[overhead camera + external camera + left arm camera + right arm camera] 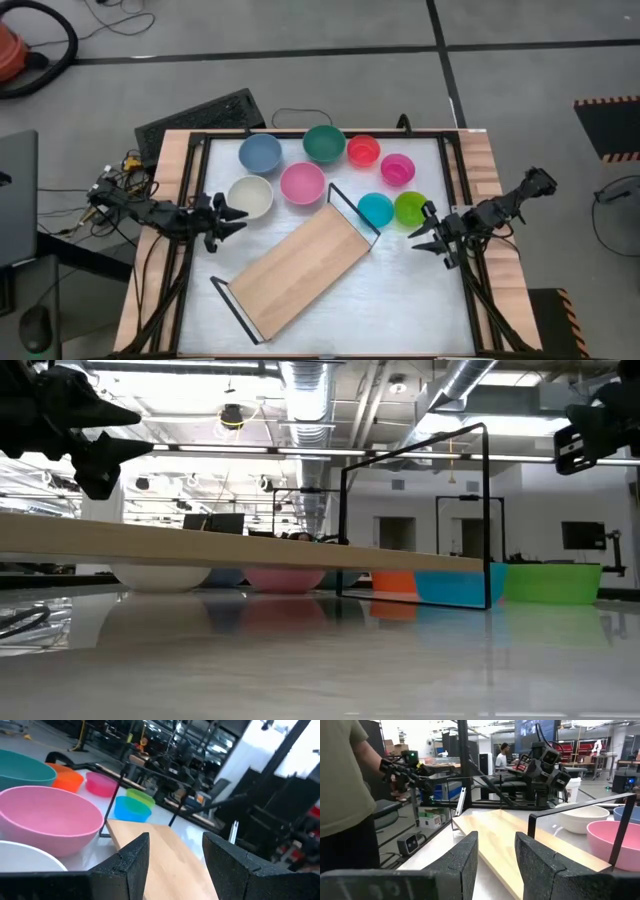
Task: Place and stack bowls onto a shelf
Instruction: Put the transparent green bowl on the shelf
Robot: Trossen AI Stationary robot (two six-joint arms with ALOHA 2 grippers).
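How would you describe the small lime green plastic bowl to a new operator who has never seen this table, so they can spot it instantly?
Start at the light-wood shelf board lying diagonally on the white table. Just past the black wire loop at its far end sit two small bowls side by side. The lime green bowl is the one nearer the right gripper, its neighbour being the cyan bowl.

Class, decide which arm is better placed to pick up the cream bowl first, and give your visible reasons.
Left. The left claw hangs open right beside the cream bowl, while the right claw waits across the shelf, nearest the lime green bowl.
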